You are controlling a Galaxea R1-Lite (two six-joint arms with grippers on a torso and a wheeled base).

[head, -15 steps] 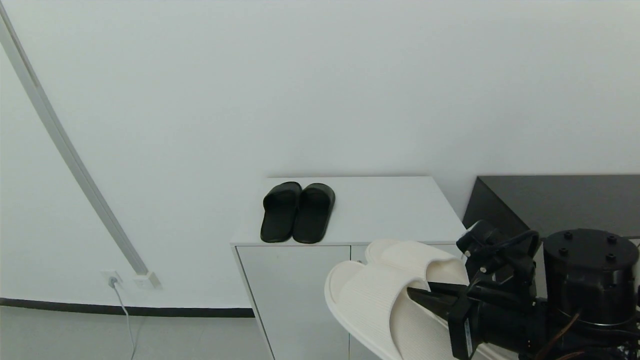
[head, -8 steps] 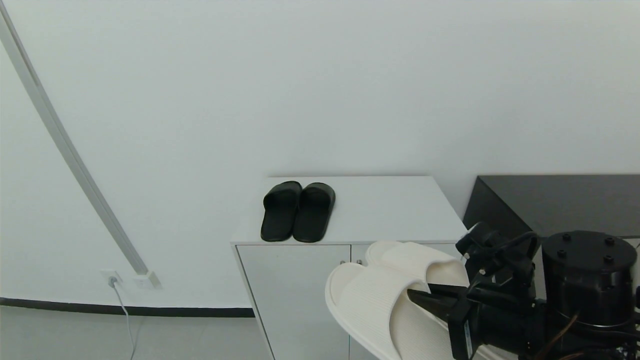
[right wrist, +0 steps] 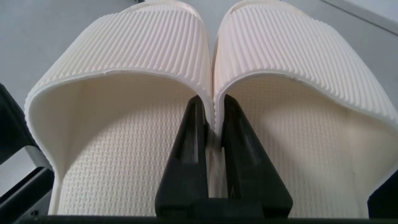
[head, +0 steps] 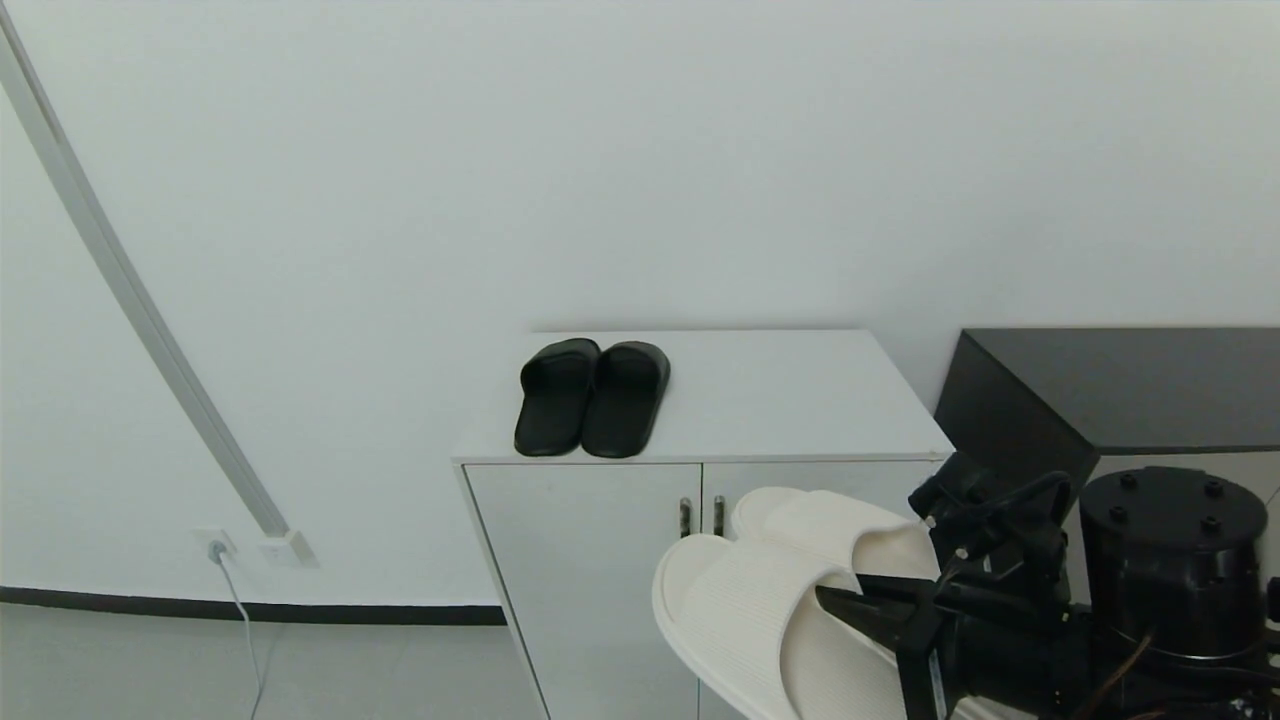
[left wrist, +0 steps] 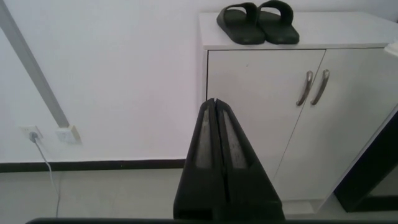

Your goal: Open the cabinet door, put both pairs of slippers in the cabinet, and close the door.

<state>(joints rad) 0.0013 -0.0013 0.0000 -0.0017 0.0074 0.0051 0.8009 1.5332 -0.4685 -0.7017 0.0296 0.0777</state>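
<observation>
Plain white wall, with a wall socket [head: 212, 548] low down left of the cabinet [head: 780, 400]. Cabinet doors were shut, and the black slippers [head: 590, 398] sat on top, left end. The left gripper [left wrist: 215, 106] pointed at the cabinet, pinched closed on nothing. The right gripper [head: 840, 605], in front of the cabinet's right door, clamped the white slippers [head: 770, 600] by their touching inner walls.

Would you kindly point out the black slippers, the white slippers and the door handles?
black slippers [head: 556, 390], head view, left slipper's strap.
white slippers [right wrist: 140, 62], right wrist view, one ribbed strap.
door handles [head: 685, 517], head view, left handle.
</observation>
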